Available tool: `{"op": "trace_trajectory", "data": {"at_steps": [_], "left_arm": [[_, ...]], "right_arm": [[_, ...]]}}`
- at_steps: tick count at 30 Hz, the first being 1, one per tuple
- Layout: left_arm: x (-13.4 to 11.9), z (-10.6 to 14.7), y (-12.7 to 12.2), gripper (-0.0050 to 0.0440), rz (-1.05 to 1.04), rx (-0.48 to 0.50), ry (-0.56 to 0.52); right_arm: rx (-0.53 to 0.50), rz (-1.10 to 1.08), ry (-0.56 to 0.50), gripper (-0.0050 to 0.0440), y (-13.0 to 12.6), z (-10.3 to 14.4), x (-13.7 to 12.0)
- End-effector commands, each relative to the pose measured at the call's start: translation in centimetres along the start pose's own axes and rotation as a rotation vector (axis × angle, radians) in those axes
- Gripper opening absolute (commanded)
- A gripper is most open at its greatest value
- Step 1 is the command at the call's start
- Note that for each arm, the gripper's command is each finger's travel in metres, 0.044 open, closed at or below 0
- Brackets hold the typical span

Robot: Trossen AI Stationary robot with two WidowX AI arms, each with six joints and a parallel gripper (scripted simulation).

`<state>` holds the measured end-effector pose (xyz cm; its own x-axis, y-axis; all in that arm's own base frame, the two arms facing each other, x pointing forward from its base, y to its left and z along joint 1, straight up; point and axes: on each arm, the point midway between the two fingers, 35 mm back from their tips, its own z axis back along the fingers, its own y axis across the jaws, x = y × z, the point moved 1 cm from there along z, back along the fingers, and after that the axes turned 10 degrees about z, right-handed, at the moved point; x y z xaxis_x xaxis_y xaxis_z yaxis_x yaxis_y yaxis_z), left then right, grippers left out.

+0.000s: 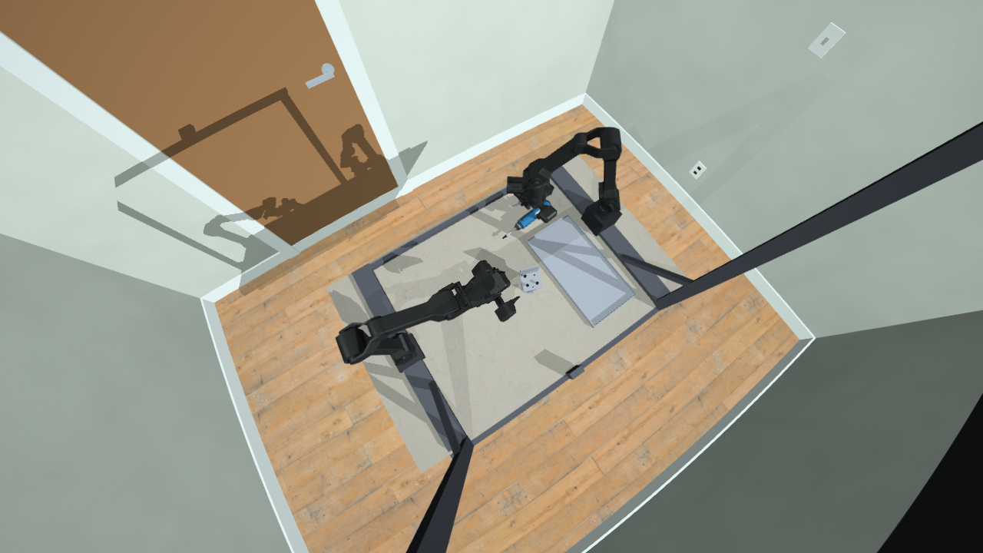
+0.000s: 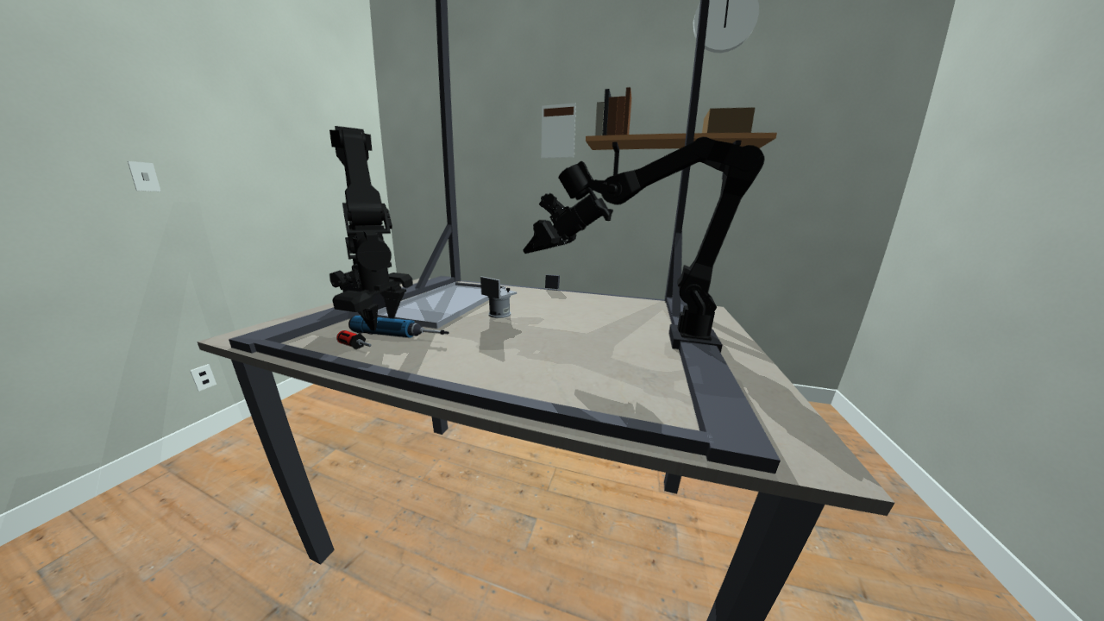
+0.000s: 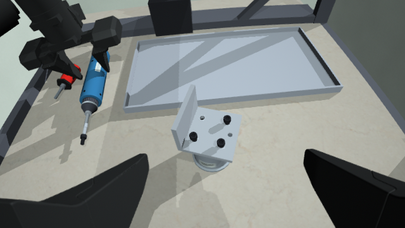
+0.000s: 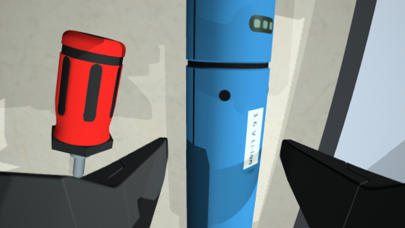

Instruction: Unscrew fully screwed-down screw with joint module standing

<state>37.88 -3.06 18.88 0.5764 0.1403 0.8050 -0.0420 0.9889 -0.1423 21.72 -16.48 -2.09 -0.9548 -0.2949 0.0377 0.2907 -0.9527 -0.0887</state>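
- Electric screwdriver (image 1: 527,219) (image 2: 393,325) (image 3: 94,80) (image 4: 228,82): lying on table, beyond tray's (image 1: 613,310) (image 2: 456,315) (image 3: 234,99) near corner; smooth blue barrel, likely stiff, hefty, roll-prone. Grip mid-barrel.
- Right gripper (image 1: 539,204) (image 2: 382,322) (image 3: 94,73) (image 4: 224,140): parted around it, gaps both sides.
- Left gripper (image 1: 507,285) (image 2: 526,250) (image 3: 226,152): wide open.
- Joint module (image 2: 500,306) (image 3: 210,164) upright; flat metallic bracket (image 1: 525,286) (image 2: 489,287) (image 3: 209,128) on top.

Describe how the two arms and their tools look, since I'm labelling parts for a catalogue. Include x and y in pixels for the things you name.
Both arms are black, with chunky angular joints and dark links. The left tool (image 2: 524,251) (image 3: 225,159) and right tool (image 2: 382,317) (image 3: 95,75) (image 4: 224,147) each have two black, wedge-shaped fingers, tapering to blunt tips, with thin seam lines.
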Motion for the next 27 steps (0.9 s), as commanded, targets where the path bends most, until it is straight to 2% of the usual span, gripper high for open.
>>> {"op": "trace_trajectory", "data": {"at_steps": [1, 3, 6, 9, 14, 27], "left_arm": [[0.9, 0.5, -0.2, 0.0440, 0.001, -0.004, -0.027], [0.9, 0.5, -0.2, 0.0440, 0.001, -0.004, -0.027], [0.9, 0.5, -0.2, 0.0440, 0.001, -0.004, -0.027], [0.9, 0.5, -0.2, 0.0440, 0.001, -0.004, -0.027], [0.9, 0.5, -0.2, 0.0440, 0.001, -0.004, -0.027], [0.9, 0.5, -0.2, 0.0440, 0.001, -0.004, -0.027]], "right_arm": [[0.031, 0.001, 0.027, 0.0305, 0.7, 1.5, -0.5], [0.031, 0.001, 0.027, 0.0305, 0.7, 1.8, -0.5], [0.032, 0.002, 0.027, 0.0377, 0.7, 2.5, -0.5], [0.032, 0.001, 0.027, 0.0440, 0.6, 4.5, -0.4], [0.033, 0.002, 0.027, 0.0440, 0.5, 7.0, -0.4], [0.020, 0.001, 0.019, 0.0440, 0.4, 6.6, -0.3]]}}
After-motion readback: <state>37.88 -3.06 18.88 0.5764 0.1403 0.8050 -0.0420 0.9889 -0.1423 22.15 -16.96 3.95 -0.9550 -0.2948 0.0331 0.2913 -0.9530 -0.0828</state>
